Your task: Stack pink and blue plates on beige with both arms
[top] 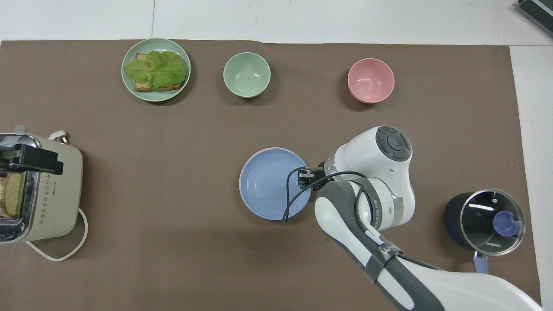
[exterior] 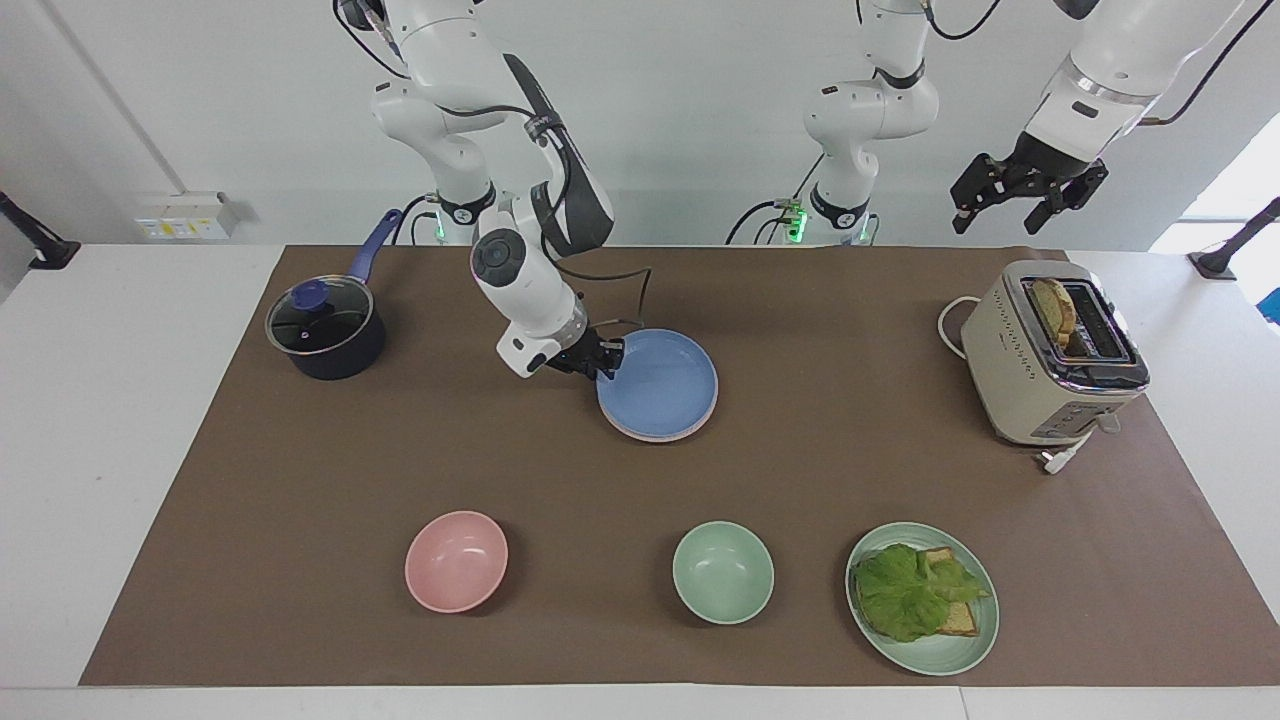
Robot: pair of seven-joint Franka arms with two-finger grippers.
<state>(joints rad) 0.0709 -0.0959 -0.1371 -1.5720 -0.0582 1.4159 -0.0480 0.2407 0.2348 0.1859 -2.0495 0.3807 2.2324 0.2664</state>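
The blue plate (exterior: 660, 388) (top: 270, 185) lies flat in the middle of the brown mat, on top of the pink plate, of which only a thin rim (exterior: 660, 438) shows. The beige plate is hidden. My right gripper (exterior: 604, 361) (top: 303, 176) sits low at the blue plate's rim, on the side toward the right arm's end of the table. Its cable loops over the plate. My left gripper (exterior: 1026, 196) waits open, high in the air above the toaster's end of the table.
A cream toaster (exterior: 1055, 355) holding bread, with a loose cord, stands at the left arm's end. A dark lidded pot (exterior: 325, 330) stands at the right arm's end. Farther from the robots are a pink bowl (exterior: 456, 561), a green bowl (exterior: 722, 572) and a green plate (exterior: 965, 650) with a lettuce sandwich.
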